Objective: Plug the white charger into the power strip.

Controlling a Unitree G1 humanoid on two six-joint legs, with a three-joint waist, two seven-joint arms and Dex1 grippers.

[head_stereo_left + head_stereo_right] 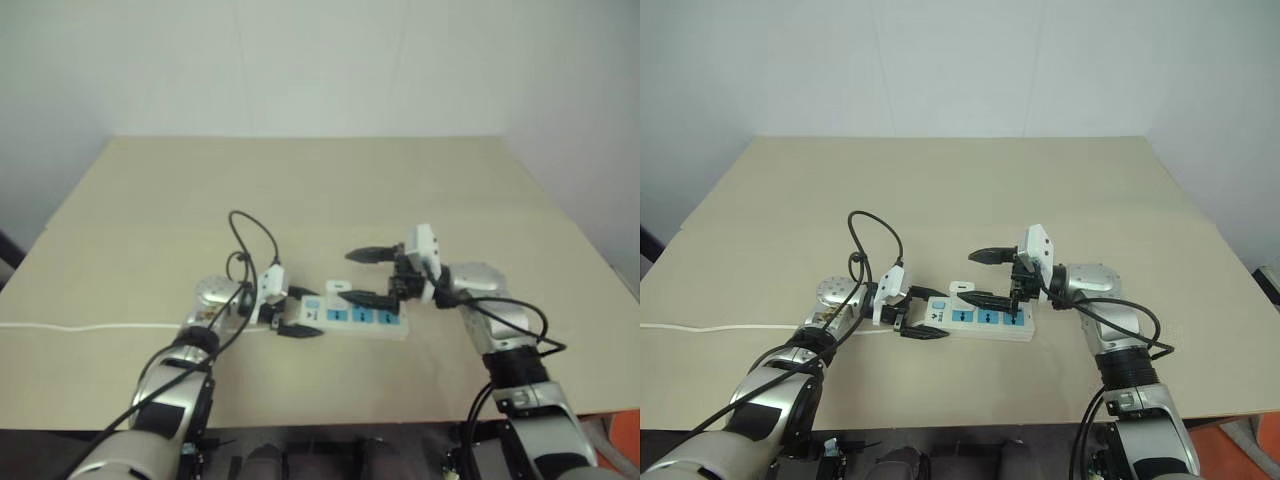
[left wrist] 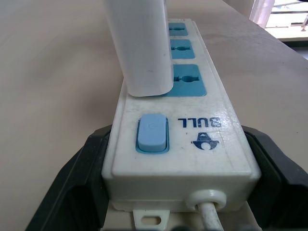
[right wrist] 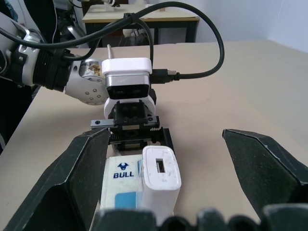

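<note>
1. Where the pale wall meets its far edge, a plain beige desk (image 1: 1040,180) fills the scene, its top matte and bare toward the far corners; in the right wrist view another table with dark legs stands farther back in the room.
2. Along the near left part of the desk a thin white cord (image 1: 710,327) runs in from the left edge to the power strip.
3. The left gripper (image 1: 920,317) sits near the front edge, left of centre, its black fingers (image 2: 72,187) pressed against both long sides of the power strip's switch end.
4. The power strip (image 1: 985,322) lies flat near the front edge at about the middle, its length running left to right. It is a long white bar with a light blue rocker switch (image 2: 152,133), a dark blue "BULL" mark and three blue sockets in a row.
5. The white charger (image 3: 161,179) stands upright on the strip just past the switch, at the socket nearest it. It is a small smooth white block with rounded edges and a slot-shaped port on its top face.
6. The right gripper (image 1: 982,277) hovers above the strip, pointing left, with fingers (image 3: 262,166) spread wide on either side of the charger and clear of it.
</note>
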